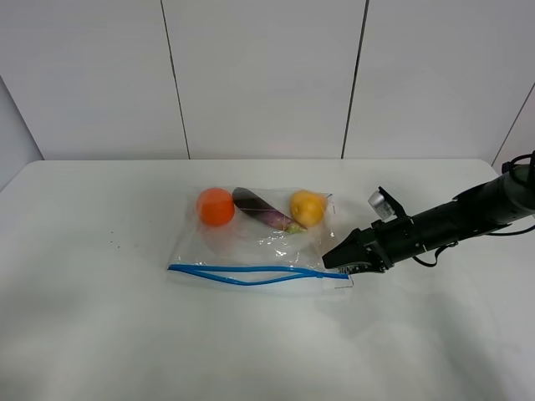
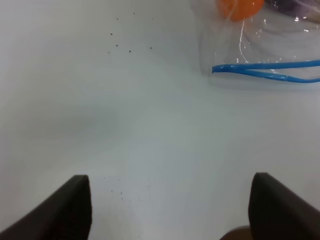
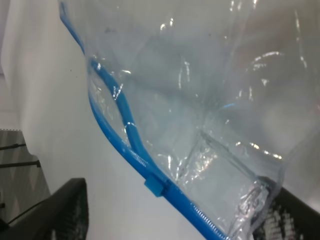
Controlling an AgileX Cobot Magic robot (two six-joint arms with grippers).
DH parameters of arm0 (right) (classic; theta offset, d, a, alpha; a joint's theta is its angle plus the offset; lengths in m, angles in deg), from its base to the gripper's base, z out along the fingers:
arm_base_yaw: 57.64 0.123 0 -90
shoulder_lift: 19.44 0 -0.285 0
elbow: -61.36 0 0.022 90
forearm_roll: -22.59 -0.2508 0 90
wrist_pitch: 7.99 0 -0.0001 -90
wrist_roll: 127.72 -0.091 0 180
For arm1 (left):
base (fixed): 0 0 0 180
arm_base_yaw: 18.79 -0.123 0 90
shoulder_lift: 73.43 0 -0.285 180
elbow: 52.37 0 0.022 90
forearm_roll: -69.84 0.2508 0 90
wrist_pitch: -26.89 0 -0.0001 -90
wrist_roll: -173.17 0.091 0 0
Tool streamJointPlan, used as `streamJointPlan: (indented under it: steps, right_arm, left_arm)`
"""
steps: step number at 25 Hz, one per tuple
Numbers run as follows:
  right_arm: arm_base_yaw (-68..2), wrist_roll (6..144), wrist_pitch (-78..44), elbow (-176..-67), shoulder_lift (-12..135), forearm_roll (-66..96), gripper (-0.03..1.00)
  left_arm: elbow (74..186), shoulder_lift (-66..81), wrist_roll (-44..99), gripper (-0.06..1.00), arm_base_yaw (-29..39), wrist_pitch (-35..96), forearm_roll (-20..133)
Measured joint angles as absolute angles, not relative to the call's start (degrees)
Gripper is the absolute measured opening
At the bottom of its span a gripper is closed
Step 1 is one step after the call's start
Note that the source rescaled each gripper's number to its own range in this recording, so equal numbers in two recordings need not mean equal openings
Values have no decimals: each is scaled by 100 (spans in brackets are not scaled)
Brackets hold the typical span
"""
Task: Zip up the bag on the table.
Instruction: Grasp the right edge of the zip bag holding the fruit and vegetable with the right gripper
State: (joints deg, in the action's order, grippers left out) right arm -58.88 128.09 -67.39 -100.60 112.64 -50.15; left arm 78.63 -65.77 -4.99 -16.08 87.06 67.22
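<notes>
Right, closest in: my right pincer [image 1: 334, 261] lies low on the worktop [image 1: 100, 334] at the right-hand end of the bag [image 1: 251, 246]. Its jaws are partly open with the clear corner between them, and nothing is clamped yet. Just beside that corner sits the small blue slider [image 3: 155, 186] on the blue zipper strip [image 1: 242, 273]. I judge the step in hand to be catching that slider. I want the jaws square across the strip and closing on the slider itself, not on the loose crinkly film, which would only bunch. Beyond it the strip's two tracks gape apart along the middle and meet again at the far end, so the pull should run straight along the strip, flat to the worktop. Farther back, inside the bag, lie the pear [image 1: 307, 207], eggplant [image 1: 263, 210] and orange [image 1: 216, 206]. Farthest off, my left pincer [image 2: 170, 180] hangs wide open and empty over the worktop, near the bag's other end. Pinning that corner would likely stop the bag sliding.
</notes>
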Motion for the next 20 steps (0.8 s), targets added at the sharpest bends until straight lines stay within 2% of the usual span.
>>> streamJointPlan:
  steps: [8,20]
  right_arm:
    - [-6146,12847,-6781,-10060,11360,-5120,74]
    - [-6152,12995,-7294,-10066,11777,-5340,72]
  left_arm:
    - [7863,-6577,-499,100,-1608,8706,6722]
    - [7863,-6577,-499,100,-1608,8706,6722]
